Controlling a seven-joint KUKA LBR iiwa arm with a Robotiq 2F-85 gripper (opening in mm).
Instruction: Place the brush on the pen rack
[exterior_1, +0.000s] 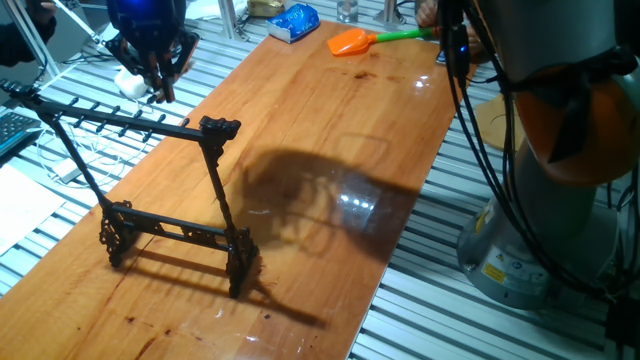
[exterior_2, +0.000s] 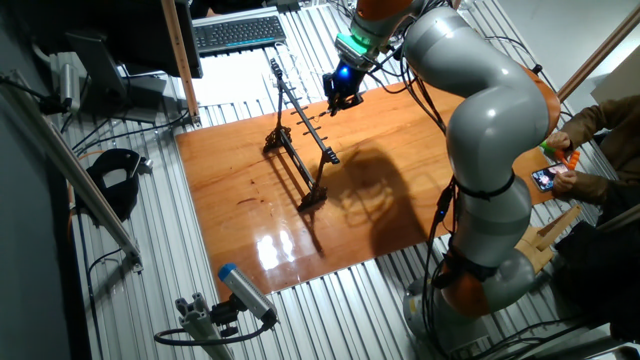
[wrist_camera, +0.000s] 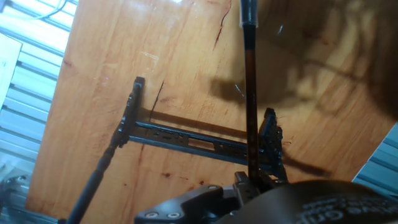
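The pen rack (exterior_1: 170, 225) is a black metal frame standing on the wooden table, with a pegged top bar (exterior_1: 110, 118) and scrolled feet. It also shows in the other fixed view as the pen rack (exterior_2: 300, 145), and from above in the hand view as the pen rack (wrist_camera: 186, 140). My gripper (exterior_1: 158, 88) hangs just above and behind the top bar. It is shut on the brush (wrist_camera: 250, 93), a thin dark shaft running straight out from the gripper (wrist_camera: 249, 182) to a black tip. In the other fixed view my gripper (exterior_2: 340, 95) is beside the bar's middle.
An orange scoop (exterior_1: 350, 42) with a green handle and a blue packet (exterior_1: 295, 22) lie at the table's far end. A keyboard (exterior_2: 240, 32) sits beyond the table. A person with a phone (exterior_2: 545, 178) stands at the right. Slatted metal surrounds the tabletop (exterior_1: 330, 110).
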